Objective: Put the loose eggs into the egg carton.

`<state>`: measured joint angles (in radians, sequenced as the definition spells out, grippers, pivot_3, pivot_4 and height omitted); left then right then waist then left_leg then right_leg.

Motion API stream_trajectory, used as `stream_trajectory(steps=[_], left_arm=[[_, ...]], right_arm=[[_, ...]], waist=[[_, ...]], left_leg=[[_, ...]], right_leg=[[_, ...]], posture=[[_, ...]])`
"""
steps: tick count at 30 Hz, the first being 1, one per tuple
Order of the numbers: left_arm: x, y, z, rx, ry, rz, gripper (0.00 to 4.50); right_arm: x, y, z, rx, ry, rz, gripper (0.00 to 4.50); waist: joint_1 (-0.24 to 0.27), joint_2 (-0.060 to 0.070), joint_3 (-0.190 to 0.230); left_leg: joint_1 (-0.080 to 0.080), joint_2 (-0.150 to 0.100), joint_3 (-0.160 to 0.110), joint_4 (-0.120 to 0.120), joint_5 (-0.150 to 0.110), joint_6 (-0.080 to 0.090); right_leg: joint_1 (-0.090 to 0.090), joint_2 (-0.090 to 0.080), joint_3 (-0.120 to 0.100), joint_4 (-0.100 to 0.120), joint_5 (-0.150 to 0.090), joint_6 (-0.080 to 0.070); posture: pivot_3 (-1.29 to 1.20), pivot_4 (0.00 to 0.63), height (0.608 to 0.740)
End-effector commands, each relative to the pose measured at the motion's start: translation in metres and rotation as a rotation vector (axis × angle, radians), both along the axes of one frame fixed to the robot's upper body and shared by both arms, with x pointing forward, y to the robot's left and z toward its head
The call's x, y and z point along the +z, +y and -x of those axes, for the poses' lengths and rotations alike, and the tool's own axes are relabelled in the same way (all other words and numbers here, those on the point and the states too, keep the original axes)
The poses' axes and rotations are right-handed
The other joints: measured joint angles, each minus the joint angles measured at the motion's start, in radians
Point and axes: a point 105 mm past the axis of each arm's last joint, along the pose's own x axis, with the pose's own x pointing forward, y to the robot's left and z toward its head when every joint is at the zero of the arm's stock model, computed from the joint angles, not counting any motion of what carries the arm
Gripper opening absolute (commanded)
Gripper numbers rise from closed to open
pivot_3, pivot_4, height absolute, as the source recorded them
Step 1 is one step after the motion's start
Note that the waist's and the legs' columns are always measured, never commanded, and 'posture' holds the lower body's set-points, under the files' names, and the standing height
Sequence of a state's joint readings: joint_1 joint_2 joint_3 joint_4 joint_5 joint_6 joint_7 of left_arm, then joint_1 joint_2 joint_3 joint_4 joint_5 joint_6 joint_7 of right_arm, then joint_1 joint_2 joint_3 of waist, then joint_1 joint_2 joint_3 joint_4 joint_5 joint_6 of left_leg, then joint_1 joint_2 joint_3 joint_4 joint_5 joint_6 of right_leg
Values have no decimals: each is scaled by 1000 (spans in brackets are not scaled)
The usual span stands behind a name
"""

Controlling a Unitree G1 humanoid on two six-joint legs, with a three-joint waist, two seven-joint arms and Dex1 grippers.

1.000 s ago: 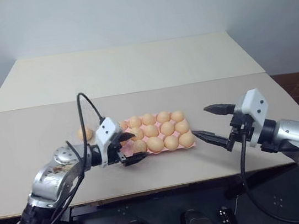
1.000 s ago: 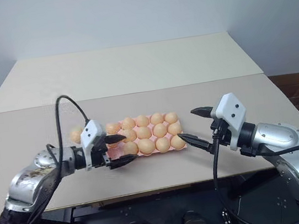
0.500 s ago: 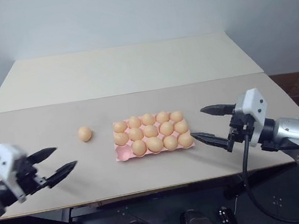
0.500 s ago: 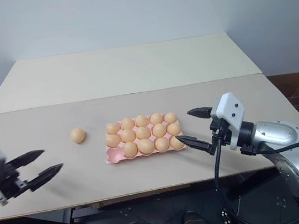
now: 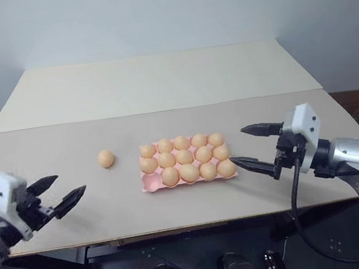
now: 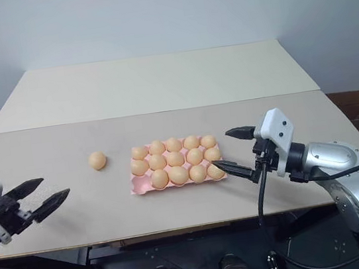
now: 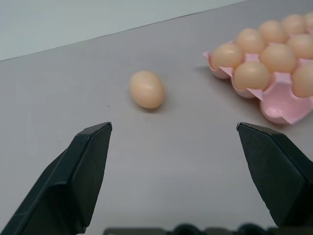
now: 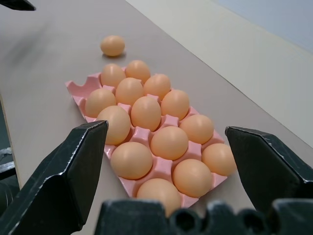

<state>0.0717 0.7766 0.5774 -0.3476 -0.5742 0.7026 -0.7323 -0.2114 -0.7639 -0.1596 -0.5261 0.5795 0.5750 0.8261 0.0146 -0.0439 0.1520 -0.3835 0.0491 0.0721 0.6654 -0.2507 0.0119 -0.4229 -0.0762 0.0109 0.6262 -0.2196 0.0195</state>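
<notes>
One loose egg (image 5: 105,158), light orange-tan, lies on the table to the left of the egg carton (image 5: 149,185). The pink carton holds several eggs, and its front-left cell (image 8: 78,88) is empty. My left gripper (image 5: 69,184) is open and empty near the table's front-left edge, well left of the loose egg (image 7: 146,89), which lies ahead of its fingers. My right gripper (image 5: 237,145) stands open and empty just right of the carton (image 8: 168,120), pointing at it without touching.
The beige table (image 5: 159,84) stretches far back behind the carton, with a seam across its middle. A cardboard box (image 5: 355,100) sits beyond the table's right edge.
My left arm has swung from the carton's front-left corner out to the table's left edge, still open and empty. The right gripper, the loose egg and the carton have stayed put.
</notes>
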Motion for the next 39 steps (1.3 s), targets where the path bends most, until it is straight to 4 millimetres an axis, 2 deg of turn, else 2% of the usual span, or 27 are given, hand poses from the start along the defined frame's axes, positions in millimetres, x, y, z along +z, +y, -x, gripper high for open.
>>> stream_trajectory(steps=[1, 5, 8, 13, 15, 18, 21, 24, 27, 31, 34, 39], left_arm=[[-4, 0, -35, 106, 43, -31, 4464], [-9, -7, -66, 168, 87, -14, 4464], [-21, -20, -91, 222, 140, -28, 4464], [-38, -40, -104, 199, 215, -16, 4464], [-45, -43, -109, 226, 251, 6, 4464], [-49, -43, -113, 254, 261, 9, 3879], [-43, -47, -114, 245, 236, 9, 2900], [-30, -53, -108, 170, 184, -9, 1994], [-11, -67, -90, -2, 91, -71, 1994], [7, -102, -55, -353, 31, -60, 1994], [2, -125, -33, -562, 75, -74, 1994], [-21, -137, -33, -617, 128, -150, 1994]], right_arm=[[10, 4, 2, 17, -59, 17, 4500], [13, 5, 3, 25, -70, 16, 4500], [14, 7, 4, 26, -79, 12, 4500], [15, 8, 5, 27, -84, 12, 4500], [15, 8, 5, 26, -86, 11, 4500], [16, 8, 7, 22, -88, 5, 4500], [16, 8, 8, 14, -88, 2, 4500], [16, 7, 10, 12, -88, 1, 4500], [16, 7, 11, 5, -88, -3, 4500], [15, 9, 12, 4, -85, -5, 4500], [13, 12, 10, 7, -83, -9, 4500], [12, 14, 10, 2, -85, -17, 4500]], waist=[[0, 0, 0], [-8, -1, 0], [-11, -1, 0], [-15, -1, 0], [-14, -1, 0], [-13, -1, 0], [-13, -1, 0], [-12, -1, 0], [-16, -1, 0], [-17, -1, 0], [-10, -1, 0], [-6, 0, 0]], left_leg=[[0, 0, 0, 0, 0, 0], [-1, 0, 0, 1, 0, 0], [-3, -1, 0, 1, 0, 0], [-3, -1, -1, 0, 0, 1], [-3, -1, -1, 0, 0, 1], [-3, -1, -2, 1, 0, 0], [-2, -1, -2, 1, 0, 0], [-3, -1, -2, 2, 0, 0], [-4, -1, -2, 2, 0, 0], [-4, -1, -2, 1, 0, 0], [-4, -1, -1, 2, 0, 0], [-2, -1, -1, 3, 0, 0]], right_leg=[[-1, 0, 0, 0, 1, 1], [0, 0, 1, -1, 2, 2], [-1, 0, 1, -2, 2, 3], [-1, 0, 0, -2, 3, 3], [-1, 0, 0, -2, 3, 3], [-1, 0, 0, -1, 3, 3], [0, 0, 0, 0, 3, 3], [0, 0, 0, 0, 3, 4], [-2, 0, 0, -1, 3, 4], [-2, 0, 0, -2, 3, 3], [-2, 0, 0, -1, 3, 3], [0, 0, 0, -1, 0, -1]], posture=[[0, 150, 740], [0, 150, 740], [0, 150, 740], [0, 150, 740], [0, 150, 740], [0, 150, 740], [0, 150, 740], [0, 150, 740], [0, 150, 740], [0, 150, 740], [0, 150, 740], [0, 150, 740]])
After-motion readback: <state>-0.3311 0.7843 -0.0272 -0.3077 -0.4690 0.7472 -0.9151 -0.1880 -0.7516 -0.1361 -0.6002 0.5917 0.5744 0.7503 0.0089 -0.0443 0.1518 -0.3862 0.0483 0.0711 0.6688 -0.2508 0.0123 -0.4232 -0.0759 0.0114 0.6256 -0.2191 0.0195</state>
